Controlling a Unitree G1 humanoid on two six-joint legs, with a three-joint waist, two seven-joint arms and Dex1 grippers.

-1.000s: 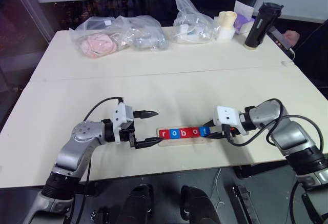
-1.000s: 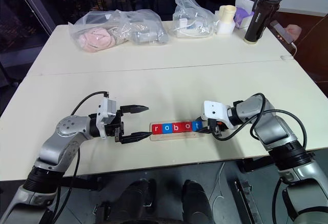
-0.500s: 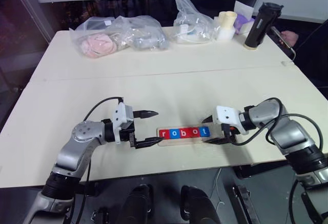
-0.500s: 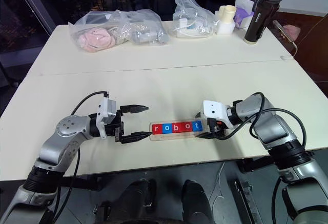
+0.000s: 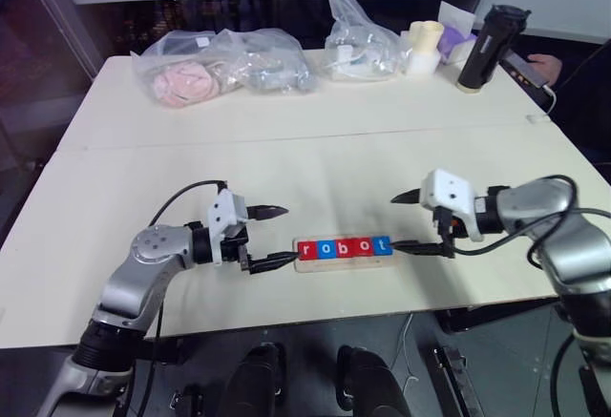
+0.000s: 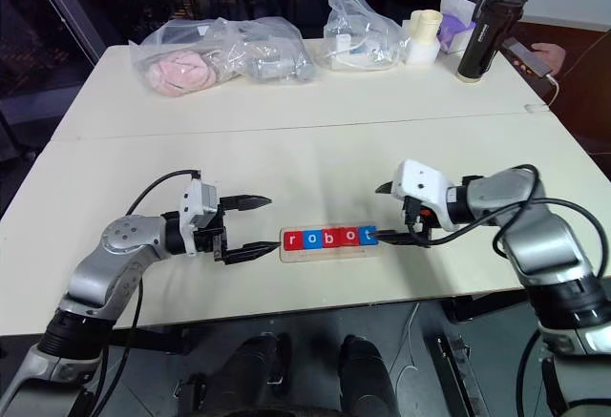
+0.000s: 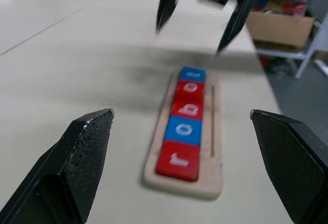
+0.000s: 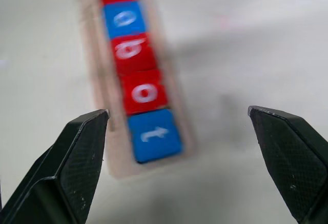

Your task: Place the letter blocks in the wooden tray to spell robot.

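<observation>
The wooden tray (image 5: 344,263) lies near the table's front edge. In it the letter blocks sit in a row: red r (image 5: 305,249), blue o (image 5: 326,248), red b (image 5: 345,247), red o (image 5: 364,246), blue t (image 5: 382,244). My left gripper (image 5: 286,235) hovers open just off the tray's r end, pointing along it. At the t end my right gripper (image 5: 395,222) is open and raised a little, its lower finger close to the blue t (image 8: 154,134), holding nothing. The left wrist view looks down the whole row (image 7: 184,111).
Clear plastic bags (image 5: 224,64) (image 5: 358,40) lie along the table's far side, with a white cup (image 5: 423,45) and a black bottle (image 5: 482,47) at the back right. A person's hand (image 5: 539,66) holds a phone there. A seam (image 5: 286,140) crosses the tabletop.
My right gripper has opened off the blue t block, risen and drawn back to the right. The t block stays in the tray. The left gripper has drawn back slightly to the left.
</observation>
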